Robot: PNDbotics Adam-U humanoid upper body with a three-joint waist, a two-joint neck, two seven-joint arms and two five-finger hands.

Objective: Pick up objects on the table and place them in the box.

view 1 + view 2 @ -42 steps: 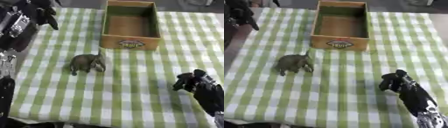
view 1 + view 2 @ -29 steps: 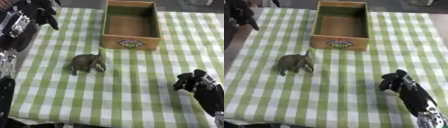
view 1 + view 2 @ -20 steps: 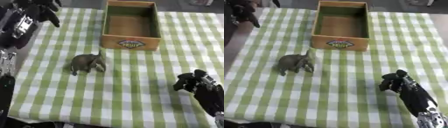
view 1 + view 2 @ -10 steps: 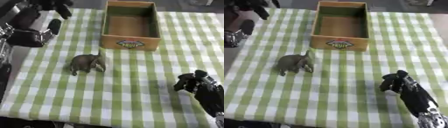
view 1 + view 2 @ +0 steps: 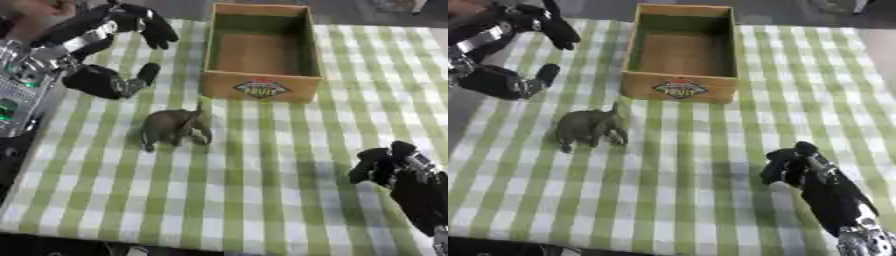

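One elephant (image 5: 175, 128): standing on cloth (image 5: 262, 190), near box (image 5: 260, 51)
Left hand (image 5: 105, 55): spread, empty, above elephant
Right hand (image 5: 798, 167): clenched, empty

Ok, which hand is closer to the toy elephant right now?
The left. The left hand hangs open up and to the left of the elephant, not touching it. The right hand sits curled far off at the lower right, well past the box.

Even, fairly bright light falls from above. The elephant (image 5: 175, 128) casts only a soft shadow on the cloth (image 5: 262, 190), and the box (image 5: 261, 50) is darker inside. Both views are soft and blocky, and the left hand (image 5: 105, 55) is smeared most.
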